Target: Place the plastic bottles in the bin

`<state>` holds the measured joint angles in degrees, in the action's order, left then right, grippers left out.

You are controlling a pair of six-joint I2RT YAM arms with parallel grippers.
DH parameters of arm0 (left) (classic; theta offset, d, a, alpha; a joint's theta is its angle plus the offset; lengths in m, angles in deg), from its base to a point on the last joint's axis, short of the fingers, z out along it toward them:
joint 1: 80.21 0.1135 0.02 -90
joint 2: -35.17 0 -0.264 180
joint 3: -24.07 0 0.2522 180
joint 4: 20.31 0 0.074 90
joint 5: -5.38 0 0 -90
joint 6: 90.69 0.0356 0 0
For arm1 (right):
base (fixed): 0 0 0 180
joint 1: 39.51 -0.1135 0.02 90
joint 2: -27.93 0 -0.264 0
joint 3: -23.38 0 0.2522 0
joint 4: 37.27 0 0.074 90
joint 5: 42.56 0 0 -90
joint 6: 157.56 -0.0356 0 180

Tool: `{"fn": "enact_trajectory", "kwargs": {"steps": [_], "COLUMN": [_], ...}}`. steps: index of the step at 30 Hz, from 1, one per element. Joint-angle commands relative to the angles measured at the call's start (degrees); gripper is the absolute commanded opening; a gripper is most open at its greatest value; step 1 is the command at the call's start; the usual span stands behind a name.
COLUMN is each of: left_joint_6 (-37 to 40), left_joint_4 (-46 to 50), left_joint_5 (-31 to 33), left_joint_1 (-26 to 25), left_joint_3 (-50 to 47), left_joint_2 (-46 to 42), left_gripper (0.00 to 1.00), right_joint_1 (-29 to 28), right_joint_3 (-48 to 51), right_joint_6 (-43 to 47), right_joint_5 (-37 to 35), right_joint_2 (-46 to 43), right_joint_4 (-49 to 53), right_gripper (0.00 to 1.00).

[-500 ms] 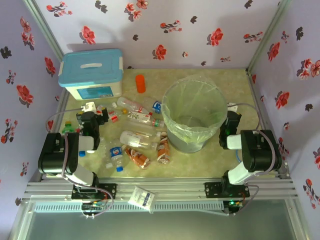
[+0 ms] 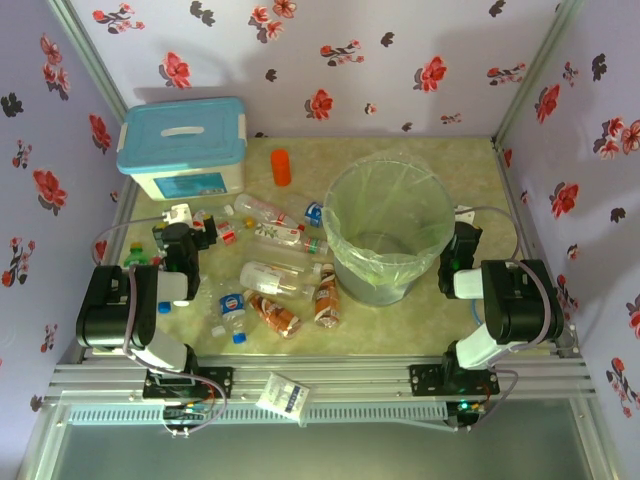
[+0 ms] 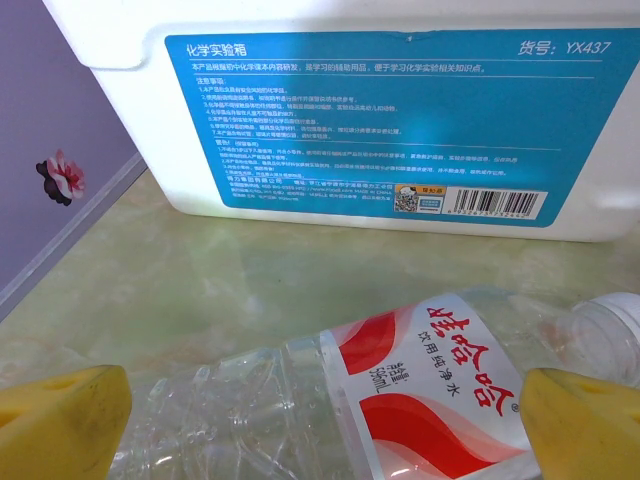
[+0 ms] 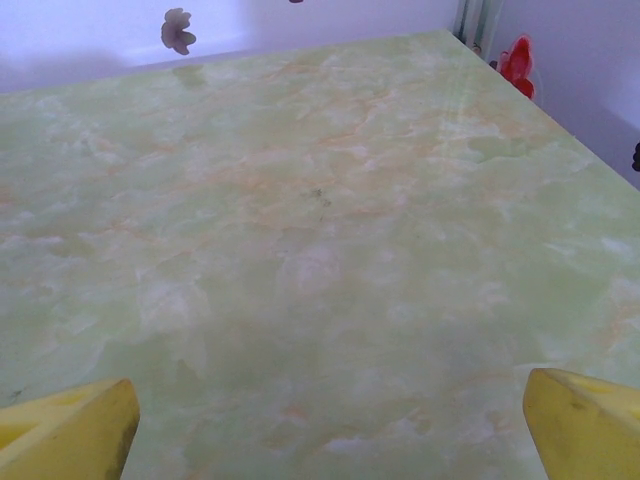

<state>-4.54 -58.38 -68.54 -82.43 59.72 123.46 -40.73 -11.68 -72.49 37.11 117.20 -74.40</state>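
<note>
Several plastic bottles lie on the green table left of the bin (image 2: 388, 235), among them one with a red cap (image 2: 265, 212), a clear one (image 2: 275, 278) and an orange-labelled one (image 2: 326, 295). The bin is grey, lined with a pale green bag. My left gripper (image 2: 188, 222) hovers at the left of the pile, open. In the left wrist view its yellow fingertips (image 3: 60, 425) stand wide on either side of a clear bottle with a red and white label (image 3: 400, 390), not closed on it. My right gripper (image 2: 462, 232) is open beside the bin's right wall, above bare table (image 4: 320, 250).
A white box with a blue lid (image 2: 183, 147) stands at the back left, close in front of the left gripper (image 3: 400, 110). A short orange cylinder (image 2: 281, 167) stands behind the bottles. A white packet (image 2: 283, 395) lies on the front rail. Flowered walls enclose the table.
</note>
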Motion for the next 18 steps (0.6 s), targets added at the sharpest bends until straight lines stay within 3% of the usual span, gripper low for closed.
{"fn": "enact_trajectory", "kwargs": {"steps": [1,12,15,18], "left_joint_6": [0.33,1.14,1.65,-1.75], "left_joint_4": [-1.21,0.14,14.71,32.6], "left_joint_5": [0.44,-2.63,-3.2,-2.36], "left_joint_1": [0.73,1.18,0.6,0.47], "left_joint_3": [-0.18,0.4,5.06,11.96], "left_joint_2": [0.41,0.03,-7.76,-18.08], "left_gripper": [1.0,1.0,1.0,1.0], "right_joint_1": [0.53,0.73,1.35,4.18], "right_joint_3": [-1.2,-1.05,-2.19,-8.62], "right_joint_6": [-0.41,-1.61,-3.4,-9.84], "right_joint_5": [0.5,-1.71,-4.65,-7.56], "right_joint_2": [0.24,-0.58,-5.76,-13.67], "right_joint_4": [0.49,0.46,6.76,30.06], "right_gripper": [0.99,0.99,0.99,0.99]}}
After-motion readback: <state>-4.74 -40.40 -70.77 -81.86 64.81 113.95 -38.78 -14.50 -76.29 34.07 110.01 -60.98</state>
